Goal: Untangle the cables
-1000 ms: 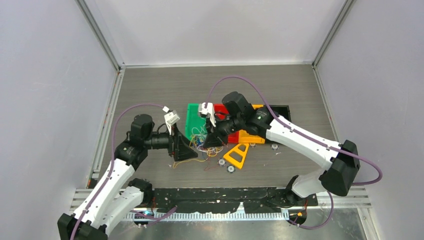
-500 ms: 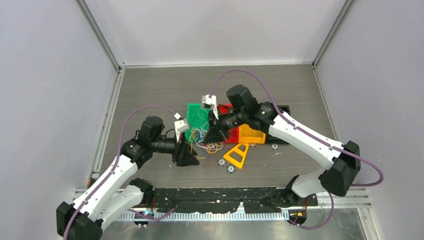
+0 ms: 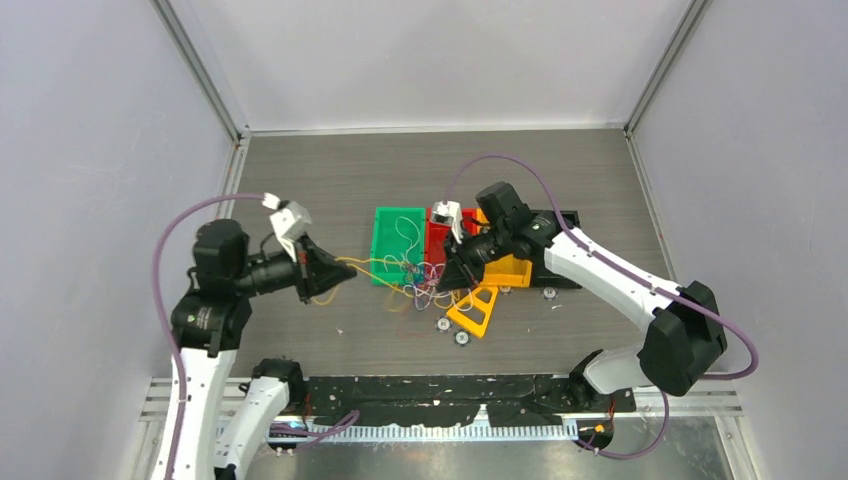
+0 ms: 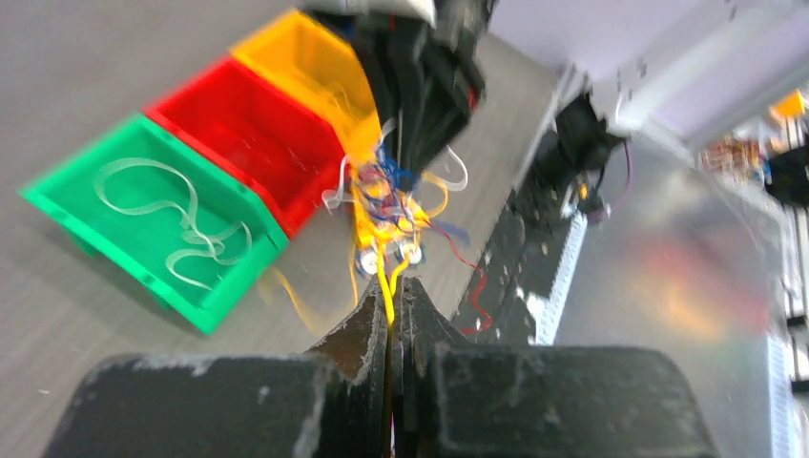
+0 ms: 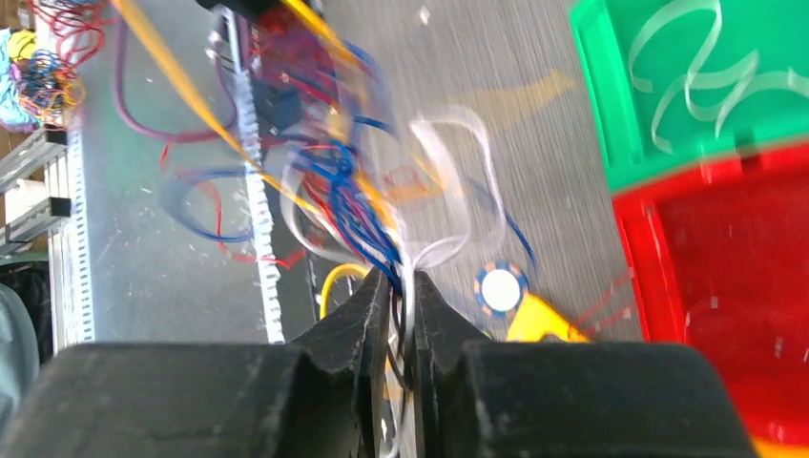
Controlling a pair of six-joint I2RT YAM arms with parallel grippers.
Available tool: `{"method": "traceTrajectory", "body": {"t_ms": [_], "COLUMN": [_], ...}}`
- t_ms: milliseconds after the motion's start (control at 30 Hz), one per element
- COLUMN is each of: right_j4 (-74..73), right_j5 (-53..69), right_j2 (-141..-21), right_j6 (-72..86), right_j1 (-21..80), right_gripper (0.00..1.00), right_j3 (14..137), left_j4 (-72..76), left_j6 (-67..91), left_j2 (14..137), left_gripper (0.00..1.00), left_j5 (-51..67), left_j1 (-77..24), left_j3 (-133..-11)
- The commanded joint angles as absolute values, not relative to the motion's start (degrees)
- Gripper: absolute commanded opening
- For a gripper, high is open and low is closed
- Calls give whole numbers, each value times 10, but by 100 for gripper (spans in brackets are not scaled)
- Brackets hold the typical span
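Note:
The cables form a knot of yellow, white, red and blue wires held in the air above the table, near the green tray and red tray. My left gripper is shut on a yellow cable, which runs stretched from its jaws to the knot. My right gripper sits at the knot's right side, its jaws pinched on white and blue strands with only a narrow gap. One loose white cable lies curled inside the green tray.
An orange tray stands right of the red one, under the right arm. A yellow triangular frame and small round discs lie near the knot. A black rail runs along the table's near edge.
My left gripper closed on the yellow cable and drew back to the left, stretching it out of the knot. My right gripper shifted right with the tangle.

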State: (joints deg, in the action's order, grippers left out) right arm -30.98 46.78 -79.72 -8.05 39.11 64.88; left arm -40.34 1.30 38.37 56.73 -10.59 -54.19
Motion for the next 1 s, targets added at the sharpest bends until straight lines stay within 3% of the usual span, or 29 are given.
{"method": "traceTrajectory", "body": {"t_ms": [0,367,967], "right_j4": [-349,-336,-280], "right_j5": [442,433,350], "right_j2": [-787,-822,-858], "right_j6": [-132,-156,-170], "right_j1": [363,397,511], "right_gripper": [19,17,9], "right_j3": [596,536,517], "left_j4": [-398,-161,-97], "left_j6": [76,308,345], "left_j2": [380,414,557], "left_gripper": [0,0,0], "left_j5": [628,579,477], "left_j1": [-26,-9,34], "left_j3": [-648,-800,-1108]}}
